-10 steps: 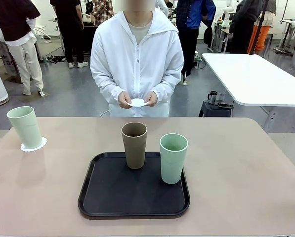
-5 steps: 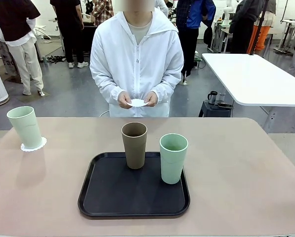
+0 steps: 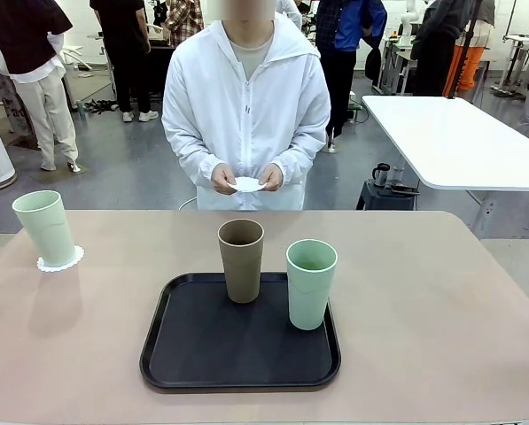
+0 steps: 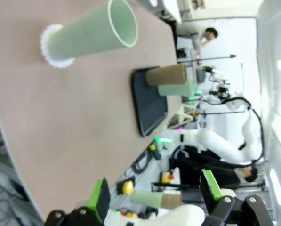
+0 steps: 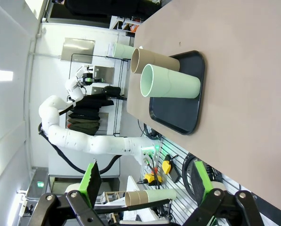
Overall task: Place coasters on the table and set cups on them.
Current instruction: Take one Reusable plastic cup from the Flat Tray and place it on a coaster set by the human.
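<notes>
One pale mint cup [image 3: 44, 227] stands on a lacy white coaster [image 3: 62, 260] at the far left of the beige table [image 3: 423, 310]. The brown cup [image 3: 241, 260] and the second mint cup [image 3: 310, 283] stand upright on the black tray [image 3: 240, 350]. At the far side a person holds another coaster [image 3: 247, 184] in both hands, above the table's edge. My left gripper [image 4: 155, 193] is open and empty, well away from the mint cup [image 4: 91, 33] on its coaster [image 4: 53, 59]. My right gripper [image 5: 145, 181] is open too, off the table's side, with the tray cups [image 5: 171, 85] far ahead.
A white table [image 3: 450, 142] stands behind on the right, with a small dark mug [image 3: 381, 173] on a stool beside it. Other people stand farther back. Bare tabletop lies left and right of the tray.
</notes>
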`<action>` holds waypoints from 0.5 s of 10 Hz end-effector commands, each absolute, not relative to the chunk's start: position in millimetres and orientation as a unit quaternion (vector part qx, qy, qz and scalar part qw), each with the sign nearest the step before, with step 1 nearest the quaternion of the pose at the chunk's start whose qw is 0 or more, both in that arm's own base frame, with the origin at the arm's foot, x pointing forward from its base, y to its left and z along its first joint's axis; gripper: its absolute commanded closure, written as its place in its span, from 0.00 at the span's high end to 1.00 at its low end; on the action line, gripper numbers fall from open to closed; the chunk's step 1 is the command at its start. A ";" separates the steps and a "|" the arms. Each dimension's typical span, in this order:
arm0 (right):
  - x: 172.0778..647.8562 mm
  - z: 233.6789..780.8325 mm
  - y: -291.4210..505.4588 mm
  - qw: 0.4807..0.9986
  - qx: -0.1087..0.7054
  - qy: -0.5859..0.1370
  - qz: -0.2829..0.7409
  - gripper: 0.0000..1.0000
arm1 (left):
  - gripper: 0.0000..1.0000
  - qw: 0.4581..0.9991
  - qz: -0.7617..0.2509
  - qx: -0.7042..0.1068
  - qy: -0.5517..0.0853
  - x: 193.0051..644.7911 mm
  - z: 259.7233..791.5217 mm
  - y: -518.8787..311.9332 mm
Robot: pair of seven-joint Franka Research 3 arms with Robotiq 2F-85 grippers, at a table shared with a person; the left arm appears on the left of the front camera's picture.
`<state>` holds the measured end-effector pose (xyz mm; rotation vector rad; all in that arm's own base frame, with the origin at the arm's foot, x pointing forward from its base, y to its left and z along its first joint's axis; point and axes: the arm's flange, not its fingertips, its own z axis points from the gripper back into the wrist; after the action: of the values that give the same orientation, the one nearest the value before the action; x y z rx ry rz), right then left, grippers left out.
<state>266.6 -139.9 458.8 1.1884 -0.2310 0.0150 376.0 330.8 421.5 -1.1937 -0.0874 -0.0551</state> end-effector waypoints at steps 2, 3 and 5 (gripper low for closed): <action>267.0 459.2 -139.8 0.818 0.565 -0.111 0.011 1.00 | 1.00 0.796 -0.023 -0.605 -0.028 385.4 421.8 341.0; 267.0 459.2 -139.8 0.818 0.565 -0.111 0.011 1.00 | 1.00 0.793 -0.025 -0.608 -0.026 386.4 419.9 341.0; 267.0 459.2 -139.8 0.818 0.565 -0.111 0.011 1.00 | 1.00 0.801 -0.031 -0.597 -0.030 384.7 418.0 335.3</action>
<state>266.6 -140.0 458.8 1.1884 -0.2311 0.0149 383.3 334.8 411.9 -1.2902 -0.0536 -0.0742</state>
